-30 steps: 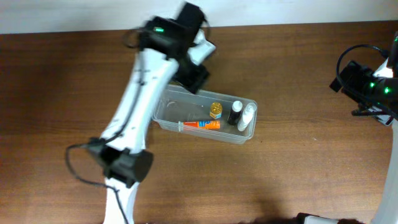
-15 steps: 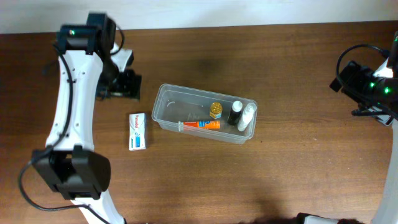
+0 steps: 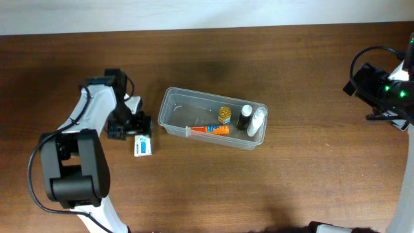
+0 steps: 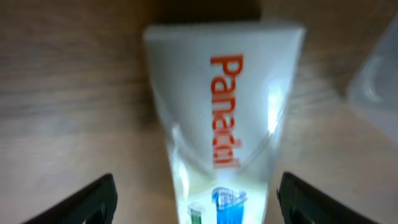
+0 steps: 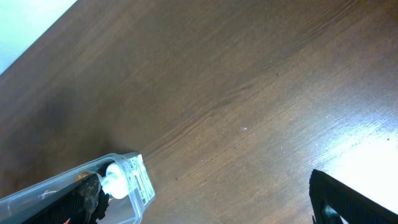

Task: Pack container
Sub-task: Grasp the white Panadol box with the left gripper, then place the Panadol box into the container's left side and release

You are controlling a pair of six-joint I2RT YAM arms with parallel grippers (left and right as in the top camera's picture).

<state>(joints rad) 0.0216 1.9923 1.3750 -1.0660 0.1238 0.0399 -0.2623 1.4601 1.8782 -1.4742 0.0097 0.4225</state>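
Note:
The clear plastic container (image 3: 178, 107) lies mid-table. It holds an orange tube (image 3: 210, 129), a small yellow bottle (image 3: 224, 114), a black bottle (image 3: 244, 118) and a white bottle (image 3: 257, 121). A white Panadol box (image 3: 143, 146) lies flat on the table left of the container. My left gripper (image 3: 132, 126) is low over the box's far end. In the left wrist view it (image 4: 199, 208) is open, with the box (image 4: 224, 106) between its fingers and untouched. My right gripper (image 3: 365, 81) is open and empty, far right of the container (image 5: 134, 180).
The table is brown wood, with a pale wall along its far edge. A corner of the container (image 4: 376, 81) shows right of the box in the left wrist view. The right arm's cables hang at the right edge (image 3: 394, 107).
My left arm has swung from the container's back left corner out to the left, then down onto the Panadol box. The box, hidden a second ago, now shows. The right arm has not moved.

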